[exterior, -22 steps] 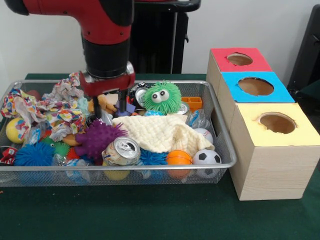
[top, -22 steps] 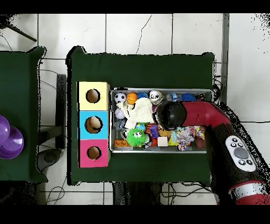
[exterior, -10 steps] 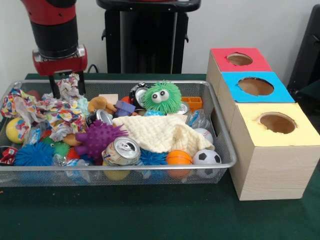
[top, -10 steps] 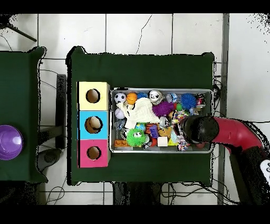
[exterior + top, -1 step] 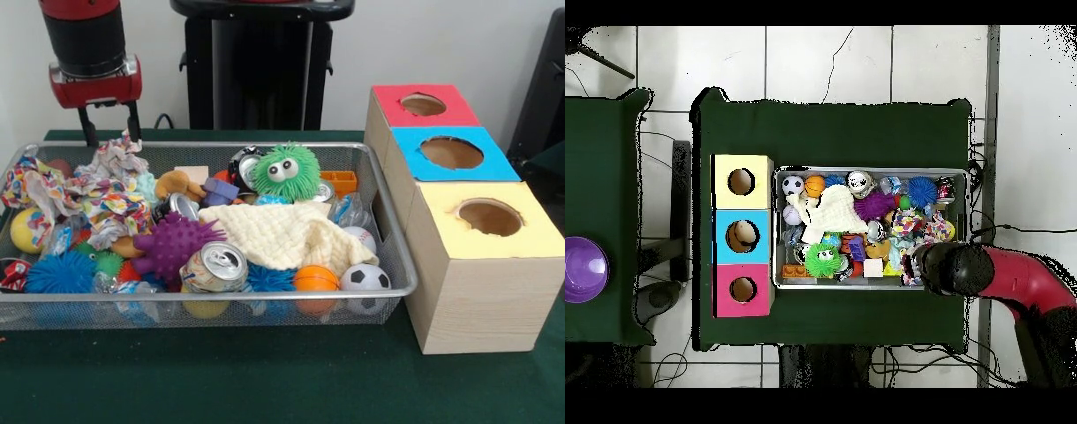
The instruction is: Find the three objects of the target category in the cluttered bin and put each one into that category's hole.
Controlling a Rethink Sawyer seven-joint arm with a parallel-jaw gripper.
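Note:
A wire bin holds a jumble of toys. In it lie a green fuzzy toy, a purple spiky ball, a crushed can, a cream cloth, an orange ball, a soccer ball and colourful rags. My gripper hangs open and empty above the bin's back left corner, just over the rags. In the overhead view the arm's wrist covers the fingers at the bin's lower right corner.
Right of the bin stand three wooden boxes with round holes: red at the back, blue in the middle, yellow in front. A blue spiky ball and a yellow ball lie at the bin's left end.
The gripper left the middle of the bin, swung to the back left corner and rose a little. It carries nothing; the toys lie as before.

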